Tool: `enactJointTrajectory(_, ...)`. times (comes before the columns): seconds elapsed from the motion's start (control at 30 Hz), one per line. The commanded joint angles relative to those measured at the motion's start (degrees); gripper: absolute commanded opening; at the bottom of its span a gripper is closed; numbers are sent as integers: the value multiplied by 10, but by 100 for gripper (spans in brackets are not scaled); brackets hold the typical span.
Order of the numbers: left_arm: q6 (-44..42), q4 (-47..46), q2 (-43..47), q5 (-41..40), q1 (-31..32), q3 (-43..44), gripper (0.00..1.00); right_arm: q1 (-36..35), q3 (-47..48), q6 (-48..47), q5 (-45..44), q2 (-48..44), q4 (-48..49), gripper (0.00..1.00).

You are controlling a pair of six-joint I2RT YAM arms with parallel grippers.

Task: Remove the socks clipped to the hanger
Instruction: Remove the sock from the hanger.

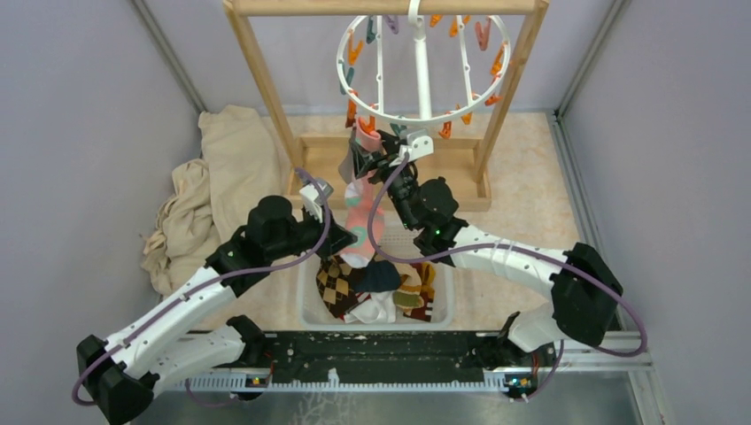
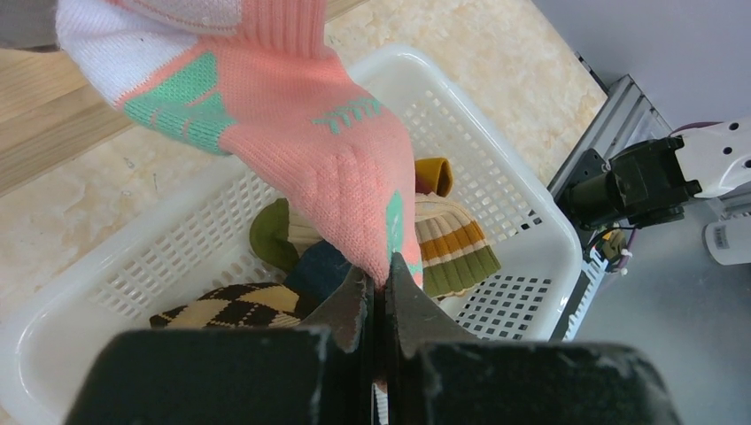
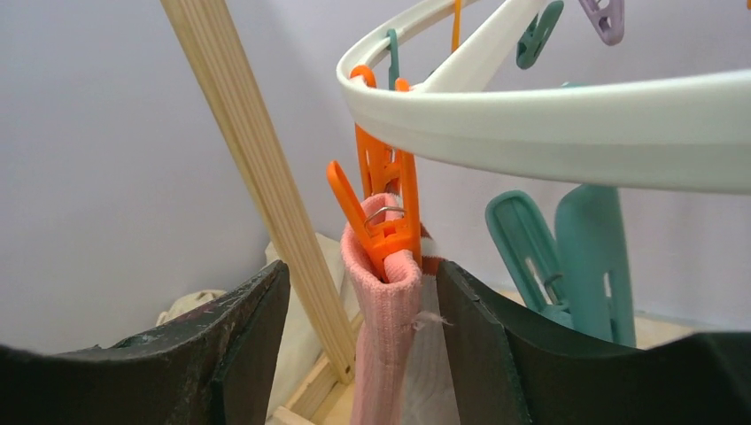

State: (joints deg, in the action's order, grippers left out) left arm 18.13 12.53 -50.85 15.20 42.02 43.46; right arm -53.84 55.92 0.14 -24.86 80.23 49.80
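one pink sock [image 1: 361, 221] hangs on the hanger [image 1: 423, 118], its cuff bitten by an orange clip [image 3: 390, 212] under the white ring and its toe drawn down over the basket [image 2: 531, 221], where the other socks [image 2: 452, 252] lie in a heap. the left gripper [image 2: 379, 274] has its fingers pressed together on the side of the foot just above that toe. the hold looks thin, so a hard tug could slide the knit out from between the pads. the right gripper [image 3: 361, 283] stands spread, one finger on each side of the cuff just below the clip and touching neither as far as i can tell. the main risk, as i judge it, is where those fingers land. if they close on the fabric rather than on the clip's handles, the clip stays shut and any pull goes into the ring, which would swing or tip on the wooden frame [image 3: 257, 177] and stretch the sock. a teal clip [image 3: 567, 257] hangs just beside the right-hand finger and could get caught in the squeeze or knocked. if the clip does let go while the toe is pulled off to one side, the cuff may flop over the basket's rim instead of dropping inside.
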Motion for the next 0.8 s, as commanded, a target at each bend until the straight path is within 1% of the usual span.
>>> enactJointTrajectory(0.0, -11, -3, -3, -1, 4, 20, 0, 6, 29, 5, 20, 14, 61, 62)
enactJointTrajectory(0.2, -11, -4, -8, -1, 6, 19, 0, 7, 30, 1, 17, 26, 98, 63)
enactJointTrajectory(0.43, -11, -4, -13, -1, 8, 20, 0, 8, 32, -30, 11, 44, 152, 63)
enactJointTrajectory(0.6, -11, -2, -12, -2, 8, 19, 0, 9, 23, -57, 4, 58, 207, 65)
enactJointTrajectory(0.77, -12, 2, -10, -5, 9, 19, 0, 10, 21, -93, 4, 66, 225, 66)
